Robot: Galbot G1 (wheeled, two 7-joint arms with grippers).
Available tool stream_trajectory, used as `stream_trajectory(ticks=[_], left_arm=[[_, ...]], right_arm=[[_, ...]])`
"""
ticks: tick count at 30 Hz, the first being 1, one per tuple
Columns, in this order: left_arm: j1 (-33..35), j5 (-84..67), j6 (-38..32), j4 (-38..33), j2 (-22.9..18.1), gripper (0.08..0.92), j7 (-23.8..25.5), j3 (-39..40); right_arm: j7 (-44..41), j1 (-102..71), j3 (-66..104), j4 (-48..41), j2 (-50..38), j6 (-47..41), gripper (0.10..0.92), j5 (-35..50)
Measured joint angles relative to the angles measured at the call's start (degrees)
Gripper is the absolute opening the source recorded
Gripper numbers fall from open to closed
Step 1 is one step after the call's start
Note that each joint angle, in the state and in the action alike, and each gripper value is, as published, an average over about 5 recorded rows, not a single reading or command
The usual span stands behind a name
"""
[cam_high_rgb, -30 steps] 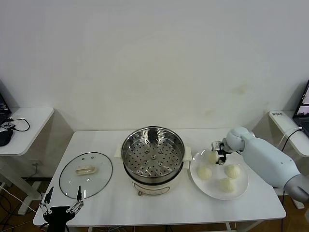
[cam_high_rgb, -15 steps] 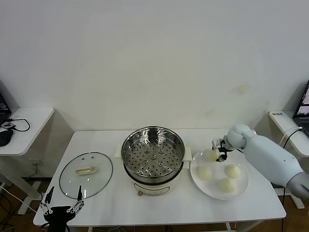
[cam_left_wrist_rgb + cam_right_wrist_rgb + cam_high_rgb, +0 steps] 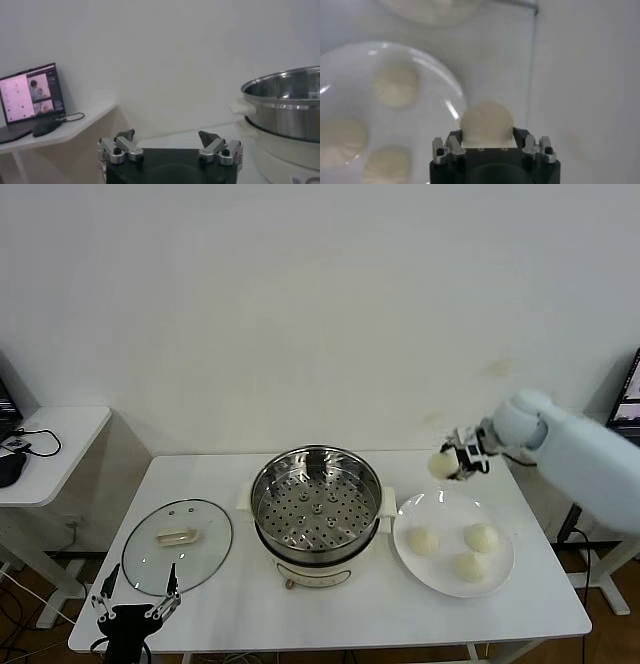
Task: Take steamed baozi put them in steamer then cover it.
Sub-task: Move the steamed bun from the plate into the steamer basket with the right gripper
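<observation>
Four steamed baozi in all: three lie on the white plate, apart from one another, and one is held in the air.

Right gripper: raised above the worktop, over the plate's far rim and just right of the steamer. Fingers closed around the lifted bun, which bulges out between them. In the right wrist view the three remaining buns sit below on the plate, well clear of the held one.

Steamer: shiny basket with perforated floor, uncovered and with no bun inside, on a cream pot base, at the worktop's centre. Its right handle nearly touches the plate's left rim; open air lies above the basket's rim.

Cover: clear glass lid with cream handle, flat on the worktop left of the steamer, near it but apart; its near edge comes close to the worktop's front edge.

Left gripper: high above the front-left corner of the worktop, just in front of the cover. Fingers spread wide, holding nothing.

Surroundings: bare strip of worktop in front of steamer and plate; side table beyond the left edge, carrying a laptop and mouse.
</observation>
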Motion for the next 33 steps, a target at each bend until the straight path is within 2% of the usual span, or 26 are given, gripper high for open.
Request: stream_trajectory(ticks=[10, 17, 24, 33], left_arm=[[-0.7, -1.3, 0.0, 0.6, 1.0, 0.823, 0.0, -0.5], [-1.4, -1.7, 0.1, 0.8, 1.2, 0.823, 0.1, -1.1], [-1.9, -2.0, 0.1, 0.8, 0.7, 0.823, 0.1, -1.6], [-1.9, -1.9, 0.2, 0.3, -0.1, 0.823, 0.3, -1.8]], right_arm=[[2.8, 10.5, -9.6, 4.0, 6.2, 1.3, 0.638, 8.9], [4.4, 12.5, -15.5, 4.2, 12.0, 3.9, 0.636, 11.0], [5.8, 12.5, -19.5, 3.0, 17.1, 8.1, 0.636, 8.1], [7.8, 9.7, -21.2, -1.1, 22.6, 15.6, 0.637, -0.5]])
